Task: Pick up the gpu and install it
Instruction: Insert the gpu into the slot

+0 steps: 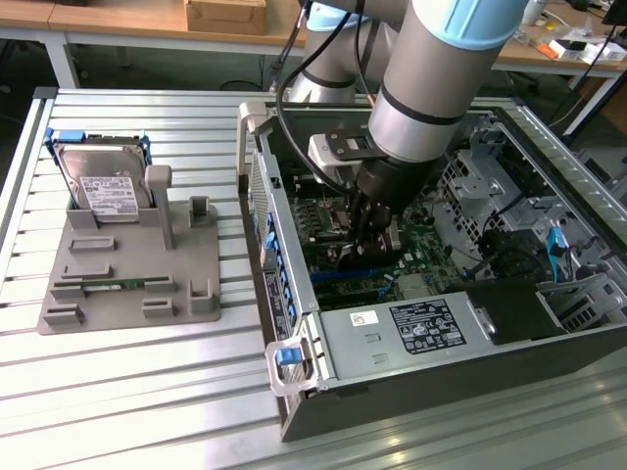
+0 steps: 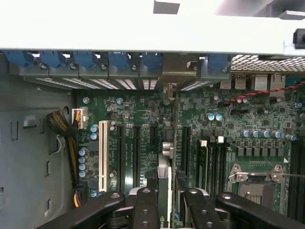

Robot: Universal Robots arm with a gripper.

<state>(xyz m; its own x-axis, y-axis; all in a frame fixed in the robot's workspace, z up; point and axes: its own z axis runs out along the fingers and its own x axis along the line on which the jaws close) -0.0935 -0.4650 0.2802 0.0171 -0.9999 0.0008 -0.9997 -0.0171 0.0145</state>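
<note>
The arm reaches down into the open PC case (image 1: 392,382), which lies on its side on the slatted metal counter (image 1: 137,392). The gripper (image 1: 367,227) is inside the chassis, low over the motherboard (image 1: 421,245).

In the wrist view the gripper (image 2: 164,200) has its two black fingers (image 2: 144,210) clamped on either side of the gpu (image 2: 164,183). The card stands on edge between them, seen edge-on as a thin light strip. Its far end runs toward the rear slot openings, where a metal bracket (image 2: 178,71) sits in line w/ the row of blue slot clips (image 2: 119,59). The card lies over the motherboard (image 2: 143,119) between the long black expansion slots (image 2: 136,152) and the memory slots (image 2: 209,162). Whether the card's edge is fully seated in its slot cannot be told.

Other items in the wrist view:
- White expansion slot (image 2: 103,155), beside the black slots, on the side away from the card.
- CPU socket (image 2: 257,183) w/ metal retention frame, beyond the memory slots.
- Bundle of yellow and black cables (image 2: 64,126) near the board's edge.

In the exterior view, on the counter to the case's left, a grey holder fixture (image 1: 127,284) is well apart from the gripper. A silver hard drive (image 1: 103,186) w/ white label and blue frame stands upright at the fixture's back. A narrow green memory stick (image 1: 122,284) lies in a front slot of the fixture.
</note>
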